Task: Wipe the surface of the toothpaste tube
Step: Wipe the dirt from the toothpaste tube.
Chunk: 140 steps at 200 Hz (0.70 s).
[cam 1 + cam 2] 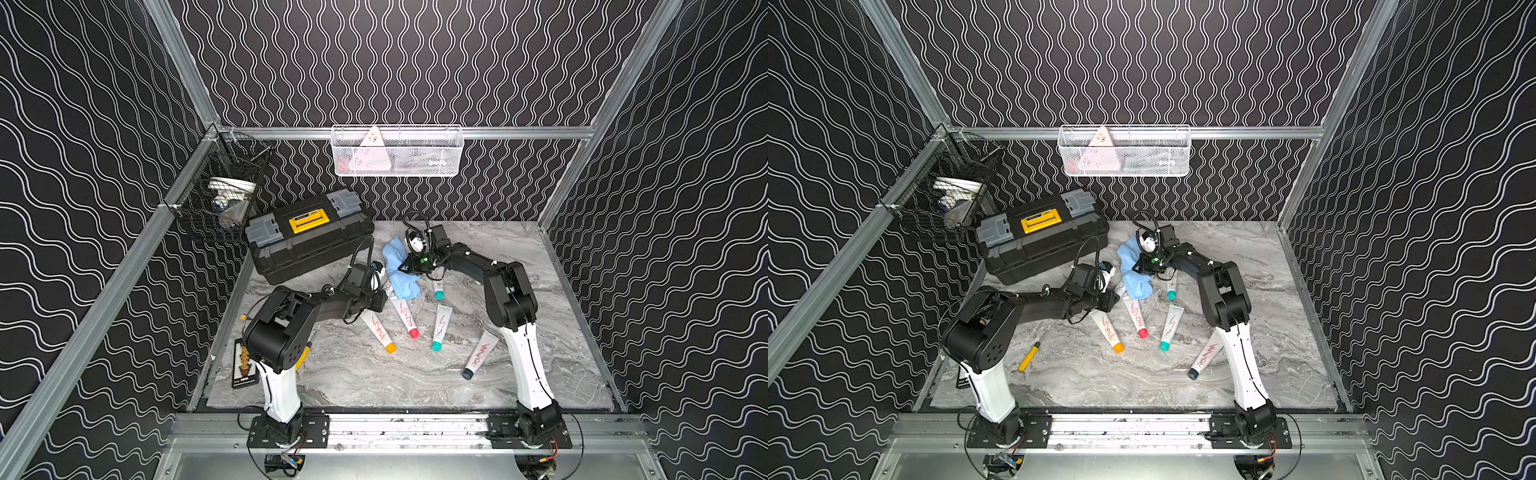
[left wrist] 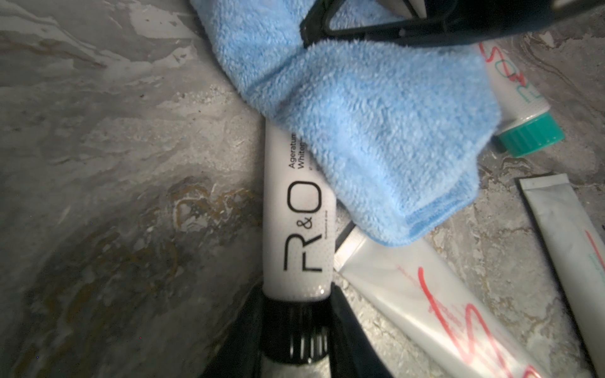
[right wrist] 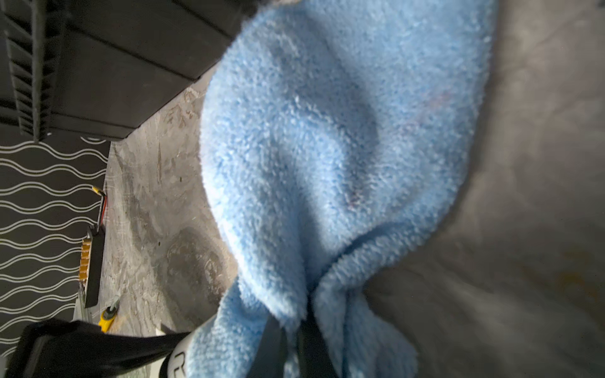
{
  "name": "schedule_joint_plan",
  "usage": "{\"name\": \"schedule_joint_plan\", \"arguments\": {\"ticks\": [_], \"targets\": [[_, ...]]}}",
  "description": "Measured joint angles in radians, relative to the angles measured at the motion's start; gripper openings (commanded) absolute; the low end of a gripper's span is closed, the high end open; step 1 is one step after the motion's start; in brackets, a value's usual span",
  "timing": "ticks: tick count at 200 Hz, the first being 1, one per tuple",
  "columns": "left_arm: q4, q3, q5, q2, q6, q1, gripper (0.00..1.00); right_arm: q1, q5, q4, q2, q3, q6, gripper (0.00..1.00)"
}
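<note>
Starting at the left, the black toolbox (image 1: 311,241) sits shut against the back wall, well apart from the work and playing no part in it.

Next, the left hand (image 2: 296,327) is low over the table (image 1: 374,374). Its fingers are pinching the toothpaste tube (image 2: 298,229) at the black ribbed cap. That looks like a sensible spot, since the cap is stiff and the whole white body is left bare for wiping. The tube points away from that hand toward the middle of the table. I can't tell whether its far end rests on the marble or hangs just above it.

The blue cloth (image 2: 376,131) is draped across the tube's far half and touches it, so only the lettered part near the cap shows. That exposed part looks free of marks.

The right hand (image 3: 291,347) has its fingers pressed together on a bunched fold of the cloth. The loose part hangs as a soft pad to drag along the tube, so this reads as mid-wipe.

Further right and nearer the front, the spare tubes lie flat on the table. There's an orange-capped one (image 1: 379,332), a red-capped one (image 1: 405,318), a teal-capped one (image 1: 441,326) and a dark-capped one (image 1: 480,355). All of them are scribbled in red.
</note>
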Motion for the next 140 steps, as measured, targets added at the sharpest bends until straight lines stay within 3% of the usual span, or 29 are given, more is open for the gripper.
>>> {"name": "schedule_joint_plan", "arguments": {"ticks": [140], "targets": [[-0.01,0.0,0.0,-0.001,-0.001,0.0,0.16,0.137,-0.068,0.076,-0.146,-0.225,0.0,0.0]]}}
